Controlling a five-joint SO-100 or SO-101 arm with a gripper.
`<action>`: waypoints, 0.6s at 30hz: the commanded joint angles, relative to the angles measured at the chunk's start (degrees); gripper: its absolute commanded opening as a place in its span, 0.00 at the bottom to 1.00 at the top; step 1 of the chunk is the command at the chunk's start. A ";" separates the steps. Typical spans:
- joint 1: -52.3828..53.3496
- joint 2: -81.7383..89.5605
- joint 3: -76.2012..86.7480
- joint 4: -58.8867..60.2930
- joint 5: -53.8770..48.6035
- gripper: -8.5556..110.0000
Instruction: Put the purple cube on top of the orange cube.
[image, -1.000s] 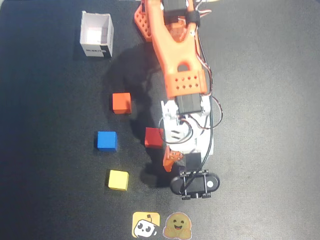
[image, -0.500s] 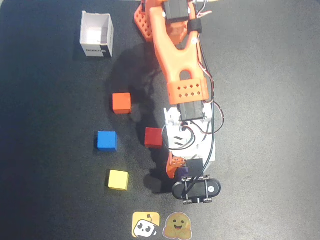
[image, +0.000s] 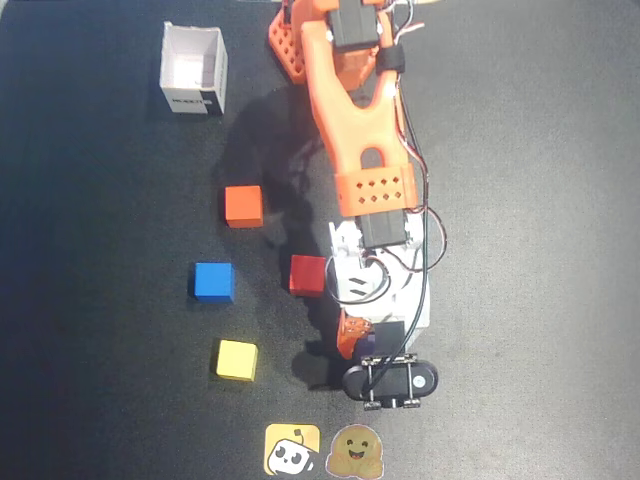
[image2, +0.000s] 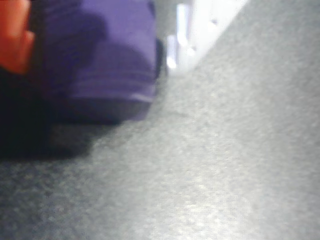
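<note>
The purple cube (image2: 115, 60) fills the upper left of the wrist view, resting on the dark mat, with its shadow right under it. My gripper (image2: 95, 55) has its orange finger (image2: 15, 35) a little clear of the cube's left side and its white finger (image2: 182, 30) close on the right. In the overhead view only a sliver of the purple cube (image: 367, 346) shows under my gripper (image: 362, 342), near the front edge. The orange cube (image: 243, 205) sits on the mat well to the left and farther back, apart from my gripper.
A red cube (image: 308, 274) lies just left of my wrist. A blue cube (image: 213, 281) and a yellow cube (image: 236, 359) lie further left. A white open box (image: 193, 70) stands at the back left. Two stickers (image: 292, 449) are at the front edge.
</note>
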 joint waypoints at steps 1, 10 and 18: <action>-0.26 0.62 -0.09 -1.23 0.62 0.22; 0.35 0.18 1.23 -2.72 0.62 0.09; 0.97 2.55 1.23 0.53 0.70 0.09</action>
